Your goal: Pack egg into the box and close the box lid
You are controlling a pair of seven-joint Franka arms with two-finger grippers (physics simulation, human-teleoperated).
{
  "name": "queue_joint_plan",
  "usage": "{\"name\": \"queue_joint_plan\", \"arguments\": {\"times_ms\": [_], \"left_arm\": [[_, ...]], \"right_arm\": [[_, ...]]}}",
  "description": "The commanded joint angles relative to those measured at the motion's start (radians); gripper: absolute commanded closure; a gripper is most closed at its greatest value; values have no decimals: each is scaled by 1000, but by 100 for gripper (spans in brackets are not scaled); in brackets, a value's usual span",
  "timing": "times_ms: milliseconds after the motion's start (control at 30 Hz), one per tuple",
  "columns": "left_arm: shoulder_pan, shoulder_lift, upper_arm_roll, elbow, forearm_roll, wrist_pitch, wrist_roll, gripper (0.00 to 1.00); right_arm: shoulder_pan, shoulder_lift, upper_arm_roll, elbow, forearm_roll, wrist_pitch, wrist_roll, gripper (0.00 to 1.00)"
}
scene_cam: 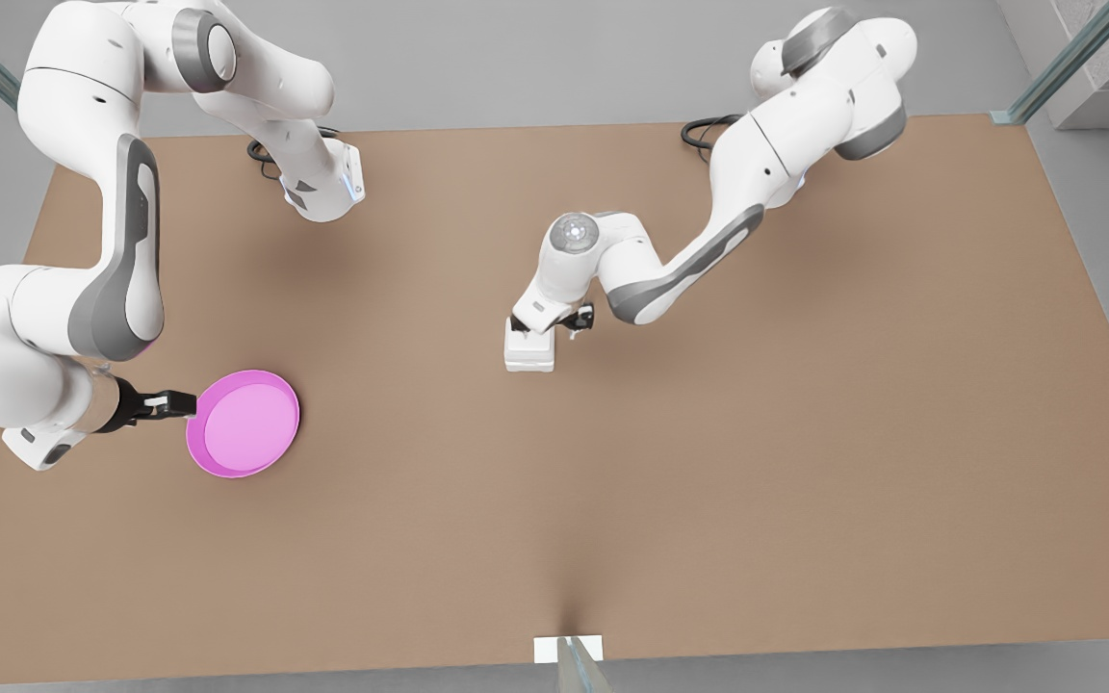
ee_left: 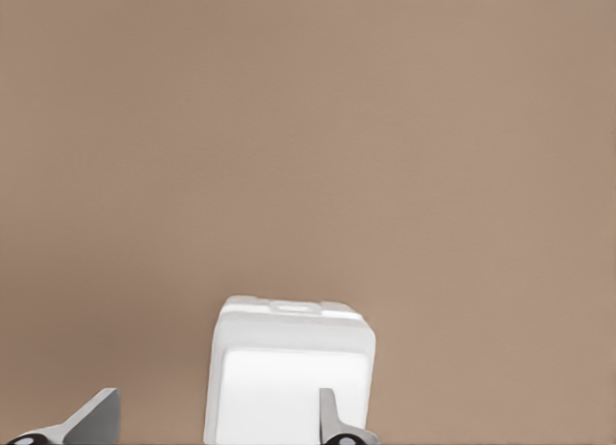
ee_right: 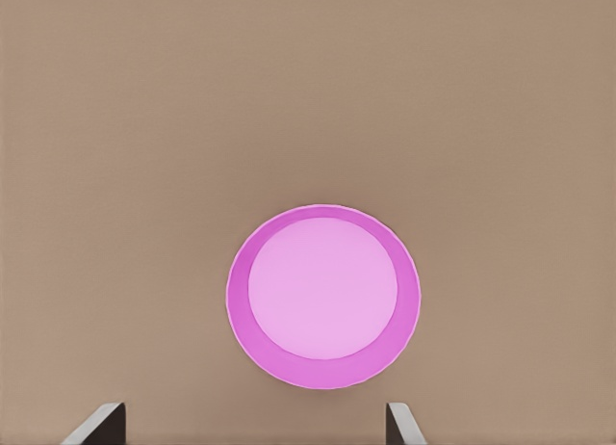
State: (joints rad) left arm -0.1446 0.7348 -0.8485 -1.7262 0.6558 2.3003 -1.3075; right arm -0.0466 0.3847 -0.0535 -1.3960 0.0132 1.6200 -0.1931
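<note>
The white box [scene_cam: 528,354] stands mid-table, seen close in the left wrist view [ee_left: 289,368]. The box lid [ee_left: 294,382] lies flat on top of it, down over the base. My left gripper [scene_cam: 550,325] hovers just above the box, open [ee_left: 219,397], with one finger [ee_left: 332,421] over the lid and the other off to the side. The egg is hidden. My right gripper [scene_cam: 179,402] is on the front view's left, open [ee_right: 255,408], right beside the rim of a pink plate [ee_right: 322,296].
The round pink plate [scene_cam: 244,423] lies flat on the brown table [scene_cam: 709,462] near the front view's left edge, with nothing on it. A small white tab [scene_cam: 569,650] sits at the table's near edge.
</note>
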Motion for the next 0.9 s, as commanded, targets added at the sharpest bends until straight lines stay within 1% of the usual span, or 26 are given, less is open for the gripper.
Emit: {"name": "queue_joint_plan", "arguments": {"times_ms": [0, 167, 267, 400, 533, 867], "left_arm": [[-3, 31, 3, 28, 64, 16, -273, 0], [-6, 95, 12, 76, 131, 16, -262, 0], [2, 69, 6, 34, 153, -48, -257, 0], [-6, 60, -14, 20, 153, -77, -259, 0], [-35, 77, -11, 22, 156, -78, -262, 0], [-36, 109, 0, 30, 211, -68, -260, 0]], "right_arm": [[1, -3, 0, 0, 1, -3, -5, 0], [-1, 0, 0, 0, 1, 0, -5, 0], [1, 3, 0, 0, 1, 1, -5, 0], [1, 3, 0, 0, 1, 1, -5, 0], [1, 2, 0, 0, 1, 0, -5, 0], [1, 3, 0, -1, 1, 1, -5, 0]]}}
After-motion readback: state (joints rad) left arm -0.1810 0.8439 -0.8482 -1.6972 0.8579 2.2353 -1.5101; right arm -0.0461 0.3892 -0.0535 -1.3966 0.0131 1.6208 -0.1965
